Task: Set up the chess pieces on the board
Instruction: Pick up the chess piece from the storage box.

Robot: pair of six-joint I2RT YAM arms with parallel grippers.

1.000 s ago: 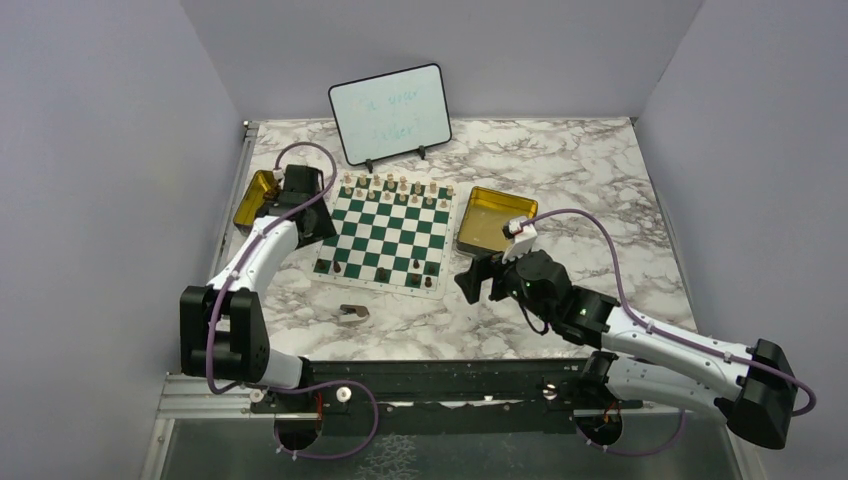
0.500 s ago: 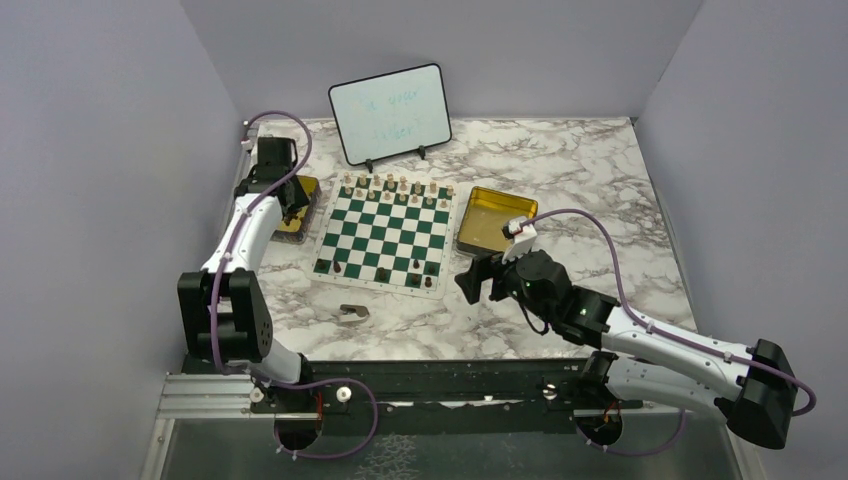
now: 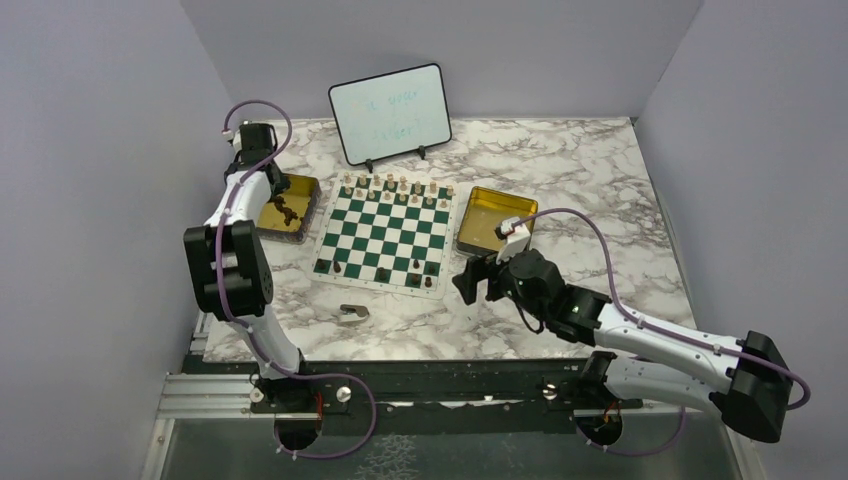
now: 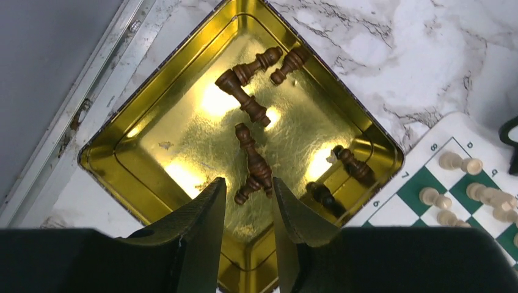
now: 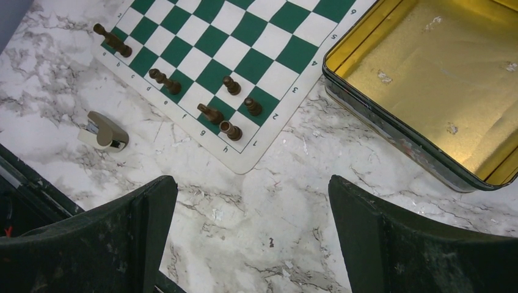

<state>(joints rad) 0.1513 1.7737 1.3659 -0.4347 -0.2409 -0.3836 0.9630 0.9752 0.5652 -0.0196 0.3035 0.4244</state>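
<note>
Chess pieces (image 4: 255, 162) — dark brown ones — lie tumbled in the left gold tin (image 4: 177, 146) beside the board (image 3: 385, 232). Light pieces (image 3: 389, 184) line its far rows and a few dark pieces (image 5: 211, 113) stand on its near ones. The left gripper (image 4: 247, 183) hangs over that tin, narrowly parted, holding nothing. The right gripper (image 5: 250, 180) gapes wide over the table (image 5: 275, 207) — nothing in it — near the right gold tin (image 5: 427, 79) and a grey stapler (image 5: 102, 131).

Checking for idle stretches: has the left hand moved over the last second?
Yes. The left hand swung left and toward the back wall, away from the board; it is now above the gold tin.
</note>
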